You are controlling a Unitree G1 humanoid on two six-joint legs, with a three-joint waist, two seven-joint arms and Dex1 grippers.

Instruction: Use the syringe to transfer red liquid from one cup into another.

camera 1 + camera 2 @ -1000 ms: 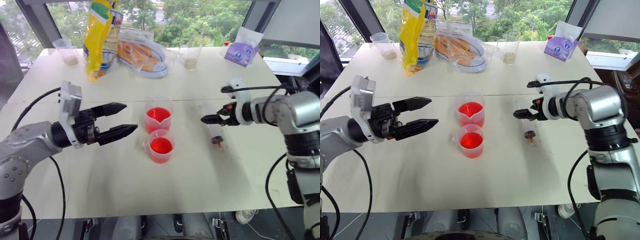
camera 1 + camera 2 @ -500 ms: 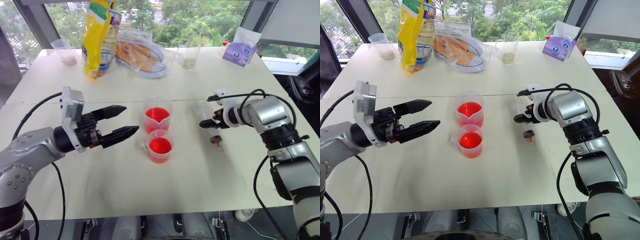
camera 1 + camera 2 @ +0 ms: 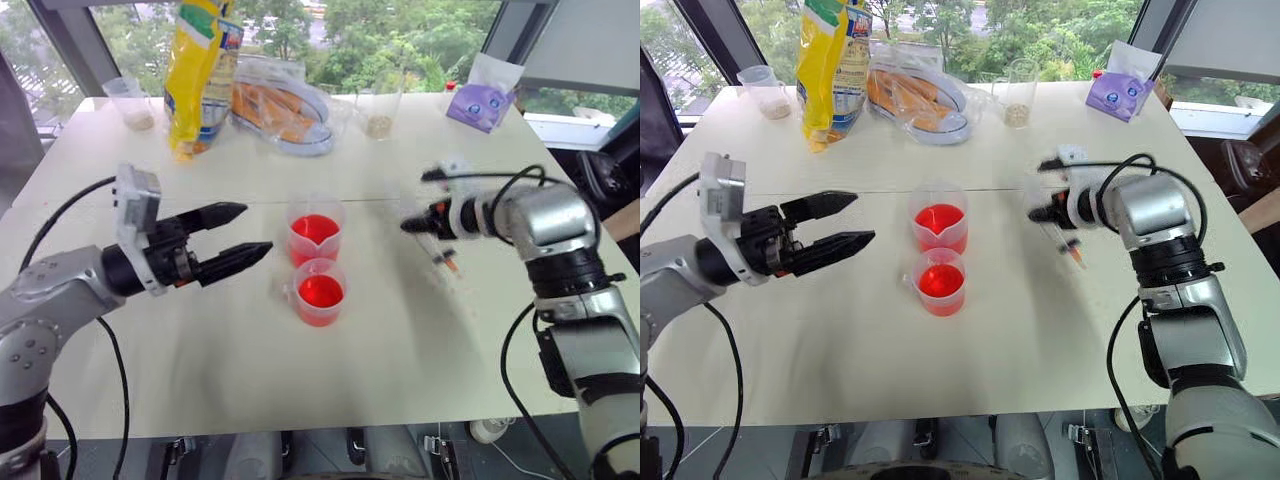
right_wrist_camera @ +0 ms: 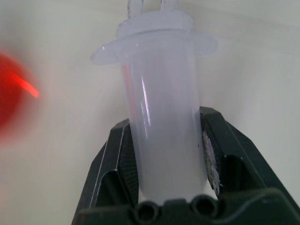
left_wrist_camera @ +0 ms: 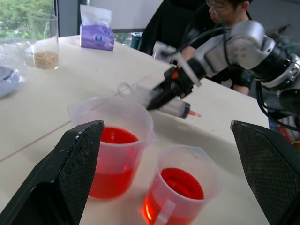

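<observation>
Right wrist view showed the right gripper (image 4: 164, 154) with jaws clamped on the syringe (image 4: 161, 117) barrel, lifted off the bench (image 3: 400, 330) to the right of the two cups (image 3: 318, 262) of red liquid (image 3: 321, 291). Left gripper (image 3: 238, 233) hovered left of the cups, jaws apart.

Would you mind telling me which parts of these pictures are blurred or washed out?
Left eye view: the syringe is smeared by motion in the right gripper. Right wrist view: the barrel is pale and soft, and a red cup is a blur. Left wrist view: both cups are sharp.
</observation>
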